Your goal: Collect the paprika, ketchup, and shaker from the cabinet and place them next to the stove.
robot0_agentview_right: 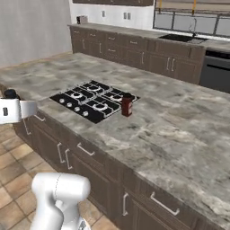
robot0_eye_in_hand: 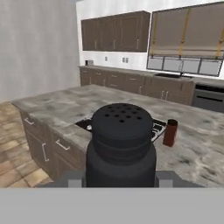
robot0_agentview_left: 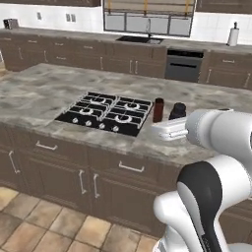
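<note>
My gripper (robot0_eye_in_hand: 120,180) is shut on the shaker (robot0_eye_in_hand: 120,144), a squat black pot with holes in its top. The held shaker (robot0_agentview_left: 177,110) hangs over the island counter just right of the paprika (robot0_agentview_left: 158,110), behind my white hand. In the right base view the gripper (robot0_agentview_right: 10,100) and shaker (robot0_agentview_right: 10,94) sit at the left edge. The paprika (robot0_agentview_right: 127,104), a dark red-brown jar with a black cap, stands upright on the counter beside the right edge of the stove (robot0_agentview_left: 106,113). It shows past the shaker as a brown jar (robot0_eye_in_hand: 170,132). The ketchup and the cabinet are out of view.
The stove (robot0_agentview_right: 92,101) lies in a grey stone island counter (robot0_agentview_right: 179,130) with drawers below. Bare counter stretches right of the paprika. A back counter with a sink (robot0_agentview_left: 140,39) and a built-in dishwasher (robot0_agentview_left: 183,64) runs along the far wall.
</note>
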